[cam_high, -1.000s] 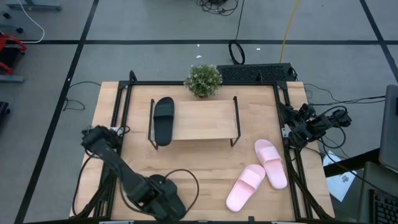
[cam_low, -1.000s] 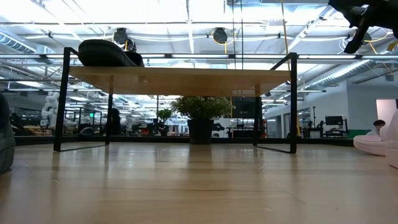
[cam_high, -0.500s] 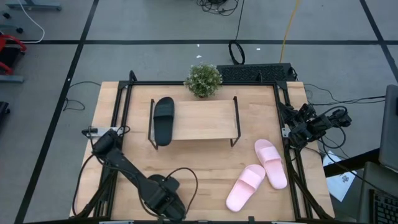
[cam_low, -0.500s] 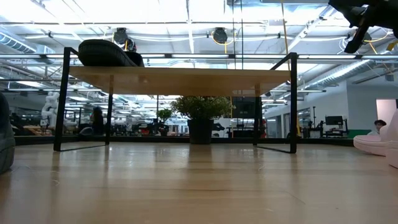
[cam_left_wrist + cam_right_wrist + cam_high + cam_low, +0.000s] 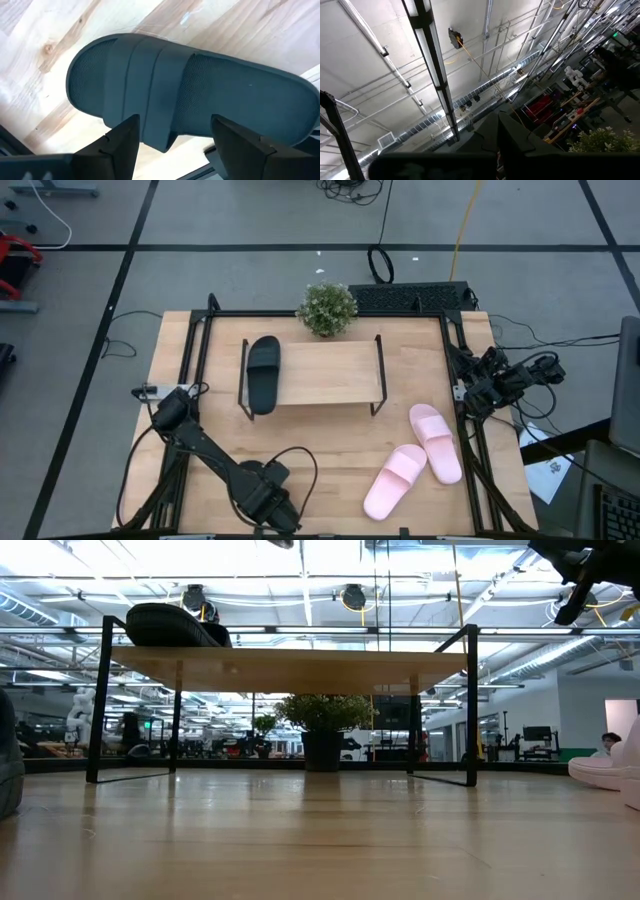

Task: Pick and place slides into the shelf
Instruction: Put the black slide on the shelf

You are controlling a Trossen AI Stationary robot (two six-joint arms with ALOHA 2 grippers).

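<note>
Since the earliest high view the left arm has swung: its elbow sits lower by the table's left edge, and its wrist has shifted slightly along the near edge; the slides, shelf and right arm are unchanged.

High view: left gripper (image 5: 268, 505) is at the near table edge, left of centre, its fingers hidden under the arm's own dark body. One matte black slide sandal (image 5: 263, 373) lies on the left end of the low light-wood shelf with black rod legs (image 5: 335, 373). Two pale pink slide sandals (image 5: 437, 442) lie on the wooden tabletop (image 5: 330, 442) right of centre, near the front, touching or almost touching. The second black slide is hidden under the left arm here. Right gripper (image 5: 478, 392) is parked over the right table edge. A small green potted plant (image 5: 326, 308) stands behind the shelf.

Low view: the black slide tops the shelf's left end; a dark shape is cut off at the left edge, and a pink slide at the right edge.

Left wrist view: the second matte black slide sandal (image 5: 190, 95) lies sole-down on the wood, strap up. The two fingers (image 5: 120, 142) stand spread either side of its strap edge, not touching, released.

Right wrist view: only ceiling, the room and the potted plant show; the jaws are clenched, empty.
</note>
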